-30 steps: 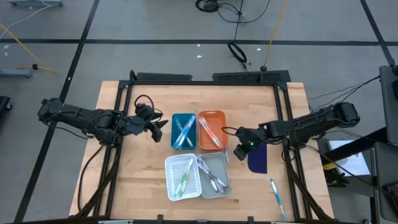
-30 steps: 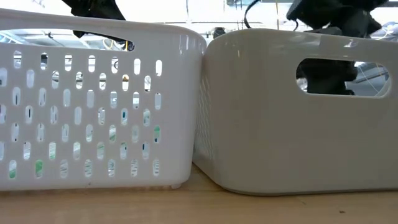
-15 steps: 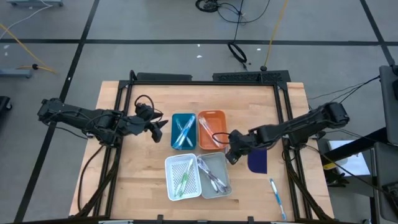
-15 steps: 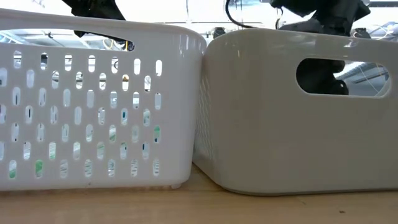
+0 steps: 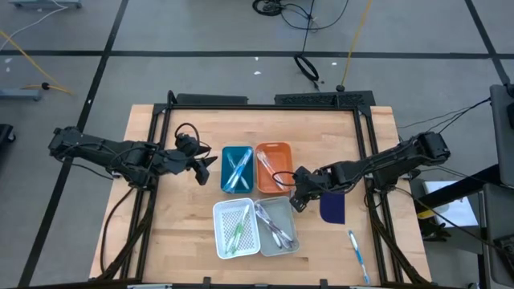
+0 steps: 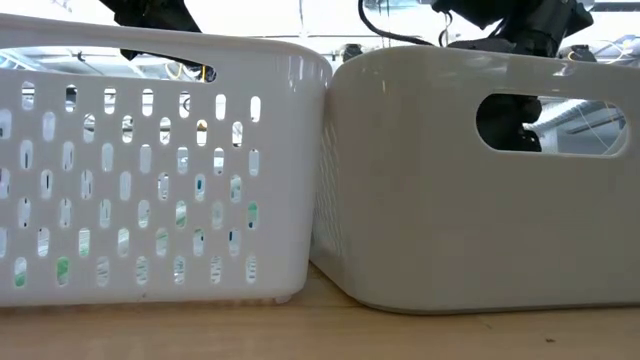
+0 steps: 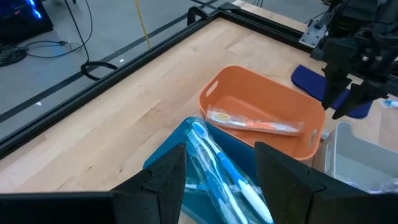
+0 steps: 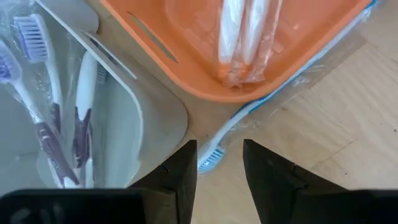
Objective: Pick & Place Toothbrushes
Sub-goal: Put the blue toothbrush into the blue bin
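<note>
Low view: white perforated tray (image 6: 160,170) and grey tray (image 6: 480,180) fill the frame and hide the table behind; both arms cut off at top edge. Right wrist view: blue toothbrush (image 8: 230,134) lying along the orange tray's edge, handle visible too. High view: individual toothbrushes in trays visible.

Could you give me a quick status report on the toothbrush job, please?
Right gripper open above a blue toothbrush lying on the table beside orange tray. Left gripper open, waiting left of blue tray.
</note>
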{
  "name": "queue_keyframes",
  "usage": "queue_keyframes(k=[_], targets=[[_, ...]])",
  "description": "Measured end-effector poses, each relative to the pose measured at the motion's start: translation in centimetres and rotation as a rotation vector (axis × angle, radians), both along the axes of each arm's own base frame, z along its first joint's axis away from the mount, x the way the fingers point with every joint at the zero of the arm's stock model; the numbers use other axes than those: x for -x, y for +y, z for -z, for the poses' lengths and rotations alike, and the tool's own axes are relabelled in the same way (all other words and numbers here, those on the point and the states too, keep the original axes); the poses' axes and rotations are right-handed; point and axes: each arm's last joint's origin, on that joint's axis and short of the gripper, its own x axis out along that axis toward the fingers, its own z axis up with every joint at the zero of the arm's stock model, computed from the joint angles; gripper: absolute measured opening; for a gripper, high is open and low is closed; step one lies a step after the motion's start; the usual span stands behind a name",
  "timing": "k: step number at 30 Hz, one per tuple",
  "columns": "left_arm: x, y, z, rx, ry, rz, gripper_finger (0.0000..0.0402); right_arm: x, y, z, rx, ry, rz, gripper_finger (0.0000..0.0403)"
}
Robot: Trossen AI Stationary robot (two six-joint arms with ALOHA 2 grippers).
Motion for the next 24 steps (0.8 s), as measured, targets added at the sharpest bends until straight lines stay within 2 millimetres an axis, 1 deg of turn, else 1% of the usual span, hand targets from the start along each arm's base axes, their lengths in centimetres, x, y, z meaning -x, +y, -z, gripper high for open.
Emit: queue_keyframes(k=[9, 15, 19, 24], targets=[[0.0, 0.0, 0.0, 0.000, -0.001, -0.001, 0.0186, 0.0, -0.1, 0.0, -0.005, 0.008, -0.037, 0.0114], [0.0, 0.0, 0.0, 0.001, -0.001, -0.001, 0.0186, -0.1, -0.7, 0.0, -0.021, 0.010, 0.007, 0.0116], [0.0, 0.0, 0.0, 0.002, -0.002, -0.002, 0.0186, -0.2, -1.0, 0.2, -0.044, 0.021, 0.010, 0.0139], [0.0, 0.0, 0.0, 0.003, -0.003, -0.002, 0.0186, -0.3, -1.0, 0.7, -0.061, 0.052, 0.002, 0.0187]])
